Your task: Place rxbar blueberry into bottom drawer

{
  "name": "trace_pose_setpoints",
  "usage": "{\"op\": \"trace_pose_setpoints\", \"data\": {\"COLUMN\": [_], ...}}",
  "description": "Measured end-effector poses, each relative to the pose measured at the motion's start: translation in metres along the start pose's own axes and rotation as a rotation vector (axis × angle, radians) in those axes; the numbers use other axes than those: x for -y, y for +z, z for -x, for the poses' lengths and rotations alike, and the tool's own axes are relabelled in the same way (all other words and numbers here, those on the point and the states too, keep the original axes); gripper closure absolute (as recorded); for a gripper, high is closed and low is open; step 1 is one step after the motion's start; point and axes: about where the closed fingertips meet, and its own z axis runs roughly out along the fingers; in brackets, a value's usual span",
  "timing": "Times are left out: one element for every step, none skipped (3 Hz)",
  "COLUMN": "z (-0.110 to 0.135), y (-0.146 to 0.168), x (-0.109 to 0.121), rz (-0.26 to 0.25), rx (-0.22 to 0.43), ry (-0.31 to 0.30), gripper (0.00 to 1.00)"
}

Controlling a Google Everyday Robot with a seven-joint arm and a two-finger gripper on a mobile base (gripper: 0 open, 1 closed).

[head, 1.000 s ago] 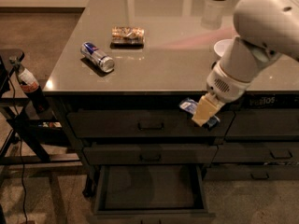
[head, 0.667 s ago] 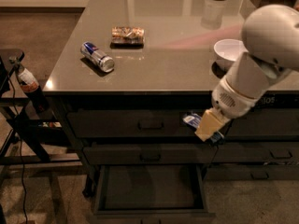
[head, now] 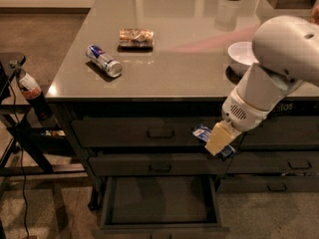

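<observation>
While the gripper hangs in front of the cabinet, level with the seam between the two upper drawers, its pale fingers are closed on the bar. The blue wrapper pokes out on either side of them, one end up and to the left, the other down and to the right. So the bar is in the air, tilted, clear of the counter and above the right part of the bottom drawer.

That drawer is pulled out, its dark floor bare as far as can be seen. The top drawer and middle drawer are shut. The white arm reaches down over the counter's right front edge, beside a white bowl. Further left on the counter lie a can on its side and a second can, well apart from the gripper.

By my reckoning the pick-up and the drawer opening are done. What remains is to lower the bar into the open drawer and let go.
</observation>
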Motion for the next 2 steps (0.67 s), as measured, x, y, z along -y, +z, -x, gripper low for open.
{"op": "trace_pose_setpoints", "data": {"z": [-0.016, -0.027], "y": [0.054, 0.115], "x": [0.003, 0.009], "rz": [0.097, 0.187], "rx": [-0.033, -0.076], "ry": [0.052, 0.109], "gripper": [1.0, 1.0]}}
